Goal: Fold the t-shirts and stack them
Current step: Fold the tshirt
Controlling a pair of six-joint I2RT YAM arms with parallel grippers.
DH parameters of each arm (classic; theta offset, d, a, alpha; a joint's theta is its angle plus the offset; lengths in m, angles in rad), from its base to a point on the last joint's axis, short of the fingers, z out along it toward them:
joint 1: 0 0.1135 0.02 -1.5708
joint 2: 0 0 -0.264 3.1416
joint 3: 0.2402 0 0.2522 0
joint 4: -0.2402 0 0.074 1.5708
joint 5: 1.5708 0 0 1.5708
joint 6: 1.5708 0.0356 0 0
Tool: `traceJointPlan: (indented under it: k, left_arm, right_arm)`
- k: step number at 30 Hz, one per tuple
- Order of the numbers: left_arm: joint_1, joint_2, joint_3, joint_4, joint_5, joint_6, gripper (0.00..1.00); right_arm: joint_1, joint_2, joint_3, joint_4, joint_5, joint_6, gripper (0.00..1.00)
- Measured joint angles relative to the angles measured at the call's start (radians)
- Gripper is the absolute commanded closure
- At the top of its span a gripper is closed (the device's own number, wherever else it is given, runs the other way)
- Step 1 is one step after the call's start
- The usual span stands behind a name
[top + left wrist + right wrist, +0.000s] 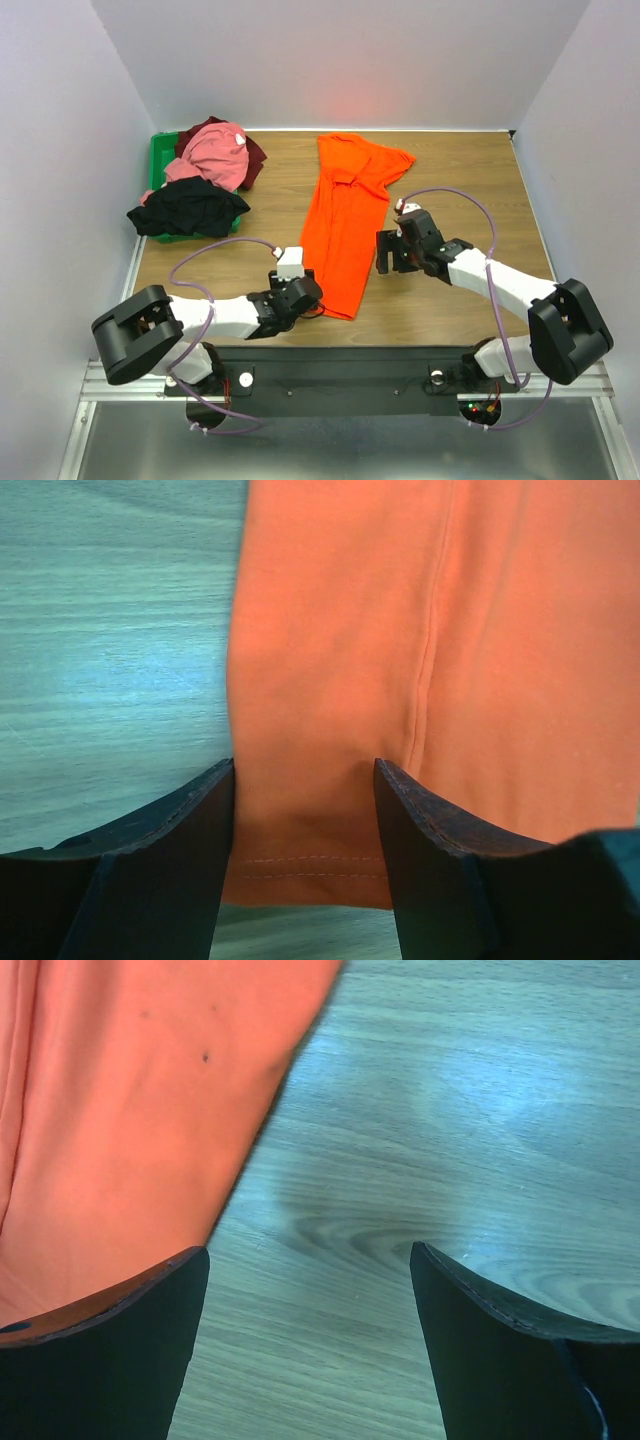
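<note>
The bright orange t-shirt [345, 215] lies as a long narrow strip down the middle of the table, collar end far and hem near. My left gripper [308, 296] is at its near left hem corner. In the left wrist view this gripper [305, 770] is open, its fingers either side of the stitched hem [300, 865], which lies flat between them. My right gripper [386, 254] is beside the shirt's right edge. Its view shows it [310, 1250] open over bare wood, the left finger [120, 1340] overlapping the orange cloth [130, 1130]. Pink [215, 150], dark maroon [252, 160] and black [188, 208] t-shirts are piled at the far left.
A green plastic bin [157, 165] under the pile stands at the table's far left corner. White walls close in the left, back and right sides. Bare wooden tabletop [470, 190] shows to the right of the orange shirt.
</note>
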Motion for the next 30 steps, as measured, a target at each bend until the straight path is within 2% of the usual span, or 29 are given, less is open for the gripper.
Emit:
traceJointPlan:
  k: [7,13,18,22,26,30]
  left_arm:
    - [-0.039,0.037,0.022,0.002,-0.021,-0.018,0.4]
    - [-0.064,0.021,0.011,0.054,0.066,0.029,0.42]
    - [-0.07,-0.157,-0.055,0.07,0.159,0.07,0.42]
    - [-0.071,-0.274,-0.066,0.078,0.18,0.074,0.41]
    - [-0.071,-0.308,-0.074,0.068,0.176,0.048,0.41]
    - [-0.072,-0.307,-0.076,-0.009,0.125,-0.006,0.4]
  right_arm:
    - [0.0,-0.002,-0.001,0.001,0.024,0.002,0.12]
    - [0.0,-0.01,-0.005,0.0,0.05,0.002,0.12]
    - [0.0,-0.046,-0.018,-0.001,0.059,0.002,0.12]
    - [0.0,-0.047,-0.018,-0.001,0.055,0.002,0.12]
    - [0.0,-0.058,-0.02,-0.002,0.044,0.004,0.12]
    - [0.0,-0.121,-0.049,-0.001,0.018,0.014,0.12]
